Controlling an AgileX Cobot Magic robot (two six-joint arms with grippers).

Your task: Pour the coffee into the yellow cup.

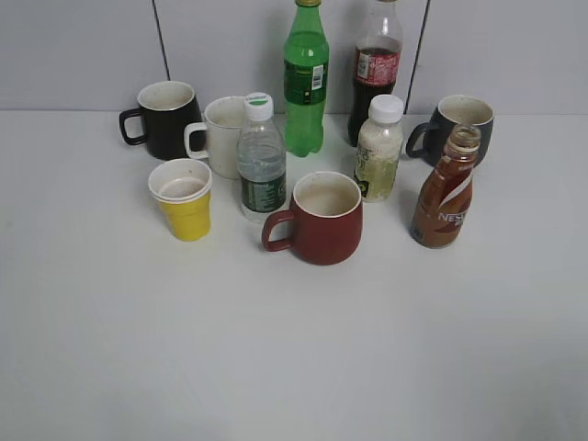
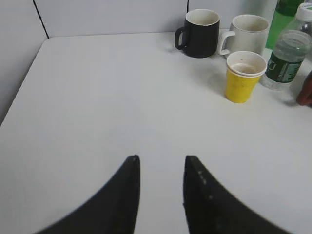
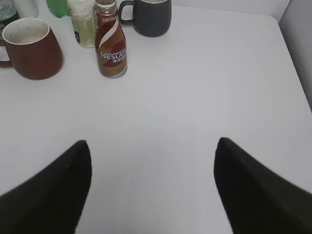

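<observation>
White table [image 1: 294,367] against a grey panelled wall; all drinkware grouped along the far half.

Coffee bottle [image 1: 446,190] at 2 o'clock from table centre in the exterior view, upright, cap off, just beside the grey mug [image 1: 457,127] and near the white-capped bottle [image 1: 378,148]. Yellow cup [image 1: 183,198] at 10 o'clock, upright, mouth open, well apart from the coffee bottle, with the red mug [image 1: 317,219] and water bottle [image 1: 261,169] between.

Right gripper [image 3: 151,185] wide apart, holding nothing, bottle at 11 o'clock in its view. Left gripper [image 2: 161,190] slightly apart, also holding nothing, cup at 1 o'clock in its view.

Step in hand, as judged: reach and grasp of the bottle by the right arm.

- Approach from the near side, jaws level with the label band, below the neck.
- Keep clear of the grey mug handle and the white-capped bottle.
- Close firmly; no cap, so hold vertical during transfer.
- Carry above the red mug, not through it.
- Tilt slowly over the cup mouth; light cup likely to tip if touched.
</observation>
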